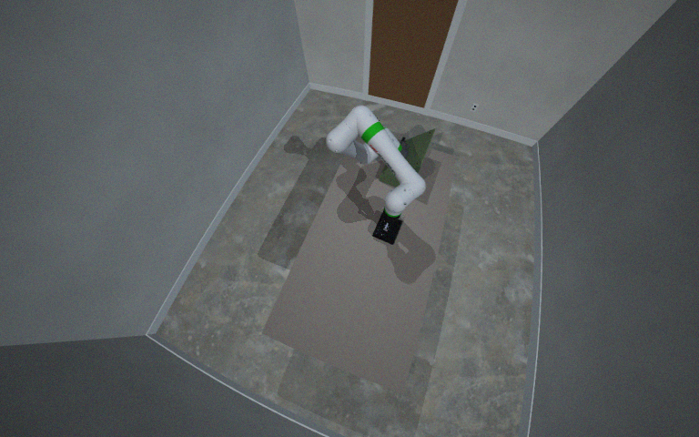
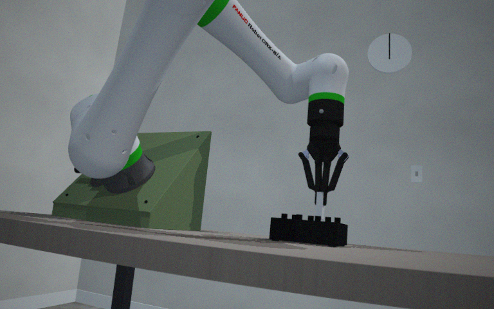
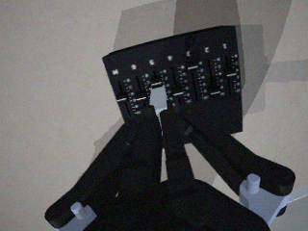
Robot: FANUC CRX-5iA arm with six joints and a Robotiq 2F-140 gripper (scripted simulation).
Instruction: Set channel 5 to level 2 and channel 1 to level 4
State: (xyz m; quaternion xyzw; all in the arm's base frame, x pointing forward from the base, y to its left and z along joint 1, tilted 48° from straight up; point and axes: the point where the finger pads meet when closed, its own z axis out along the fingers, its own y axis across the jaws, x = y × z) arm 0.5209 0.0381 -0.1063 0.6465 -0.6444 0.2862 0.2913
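Note:
The black lighting desk (image 2: 309, 229) stands flat on the table; it also shows in the overhead view (image 1: 387, 228). In the wrist view the desk (image 3: 175, 84) shows a row of several faders with caps at differing heights. My gripper (image 2: 320, 199) hangs straight down over the desk and is shut. A thin pale tip (image 2: 321, 210) reaches from between the fingers down to the level of the fader caps. In the wrist view the gripper (image 3: 161, 115) has this pale tip (image 3: 157, 99) at the third fader slot from the left. I cannot tell whether it touches the cap.
The arm's green wedge-shaped base (image 2: 145, 182) stands on the table to the left, well away from the desk. The table's front edge (image 2: 255, 262) runs across the side view. The desk lies near the table's middle in the overhead view.

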